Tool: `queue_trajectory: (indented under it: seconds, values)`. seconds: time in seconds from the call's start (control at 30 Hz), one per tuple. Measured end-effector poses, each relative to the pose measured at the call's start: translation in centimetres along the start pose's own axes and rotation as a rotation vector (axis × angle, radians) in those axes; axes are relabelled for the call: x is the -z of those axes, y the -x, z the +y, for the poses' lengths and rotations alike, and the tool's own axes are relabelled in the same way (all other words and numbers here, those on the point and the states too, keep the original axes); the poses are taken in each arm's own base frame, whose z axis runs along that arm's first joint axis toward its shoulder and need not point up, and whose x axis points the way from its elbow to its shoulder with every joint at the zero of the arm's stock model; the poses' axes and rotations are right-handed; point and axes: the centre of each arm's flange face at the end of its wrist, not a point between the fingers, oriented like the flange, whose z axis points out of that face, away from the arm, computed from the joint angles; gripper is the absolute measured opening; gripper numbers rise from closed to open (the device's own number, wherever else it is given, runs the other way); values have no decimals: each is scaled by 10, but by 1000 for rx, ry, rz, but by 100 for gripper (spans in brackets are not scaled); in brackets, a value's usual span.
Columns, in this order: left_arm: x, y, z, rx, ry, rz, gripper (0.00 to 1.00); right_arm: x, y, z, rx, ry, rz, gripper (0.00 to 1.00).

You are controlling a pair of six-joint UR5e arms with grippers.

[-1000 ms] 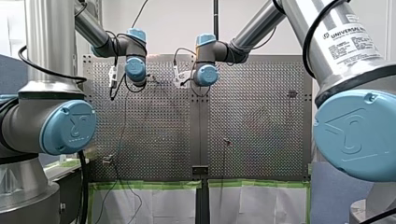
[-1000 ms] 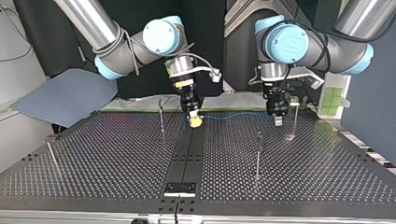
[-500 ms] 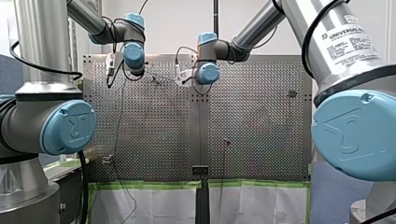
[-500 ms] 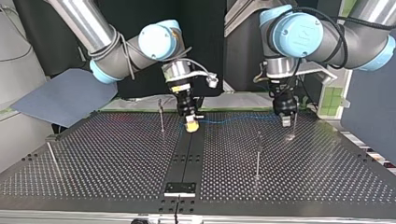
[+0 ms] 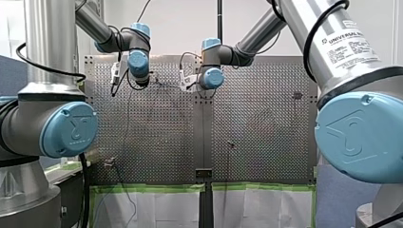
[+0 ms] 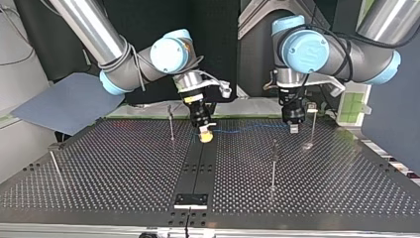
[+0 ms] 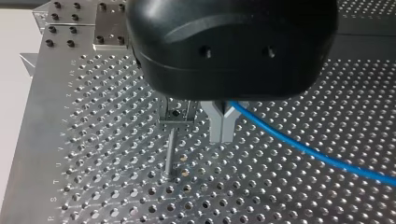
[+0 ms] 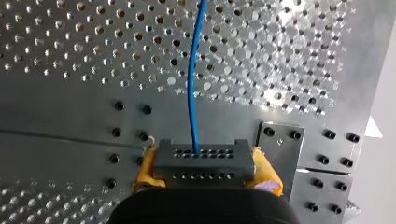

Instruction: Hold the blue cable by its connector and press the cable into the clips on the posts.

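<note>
The black connector (image 8: 203, 161) is clamped by my right gripper (image 8: 204, 171), blue cable (image 8: 191, 84) running ahead. That cable is pinched by my left gripper (image 7: 222, 128), beside a post (image 7: 170, 151).

We see a blue cable (image 8: 191, 93) and a dark grey connector (image 8: 203, 161). Our pads (image 8: 145, 171) are yellow; the silver table (image 7: 303, 196) is hole-dotted.

Left arm (image 5: 50, 42) and right arm (image 5: 309, 28): silver tubes, grey joints, round light-blue caps (image 5: 69, 129), black cables (image 5: 85, 190) looped all over. White UNIVERSAL ROBOTS label (image 5: 351, 45) upper right of the front view. Right gripper (image 8: 203, 165) has got yellow pads (image 8: 145, 170), left gripper (image 7: 223, 135) is a black blob with metal fingers (image 7: 215, 126).
</note>
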Motion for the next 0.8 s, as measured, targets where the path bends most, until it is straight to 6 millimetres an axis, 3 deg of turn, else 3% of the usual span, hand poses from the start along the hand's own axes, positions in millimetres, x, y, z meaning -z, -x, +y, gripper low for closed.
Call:
queue_trajectory:
  seconds: [0.37, 0.57, 0.8]
  values:
    - [-15, 5, 0, 41, -3, -41, 0, -12, -26, -7, -8, -16, 43, 0]
    - [-27, -1, -1, 49, -12, -30, 0, -16, -27, -9, -9, -19, 43, 0]
    - [-36, 12, 1, 82, -19, -58, 0, -25, -23, -9, -8, -17, 35, 0]
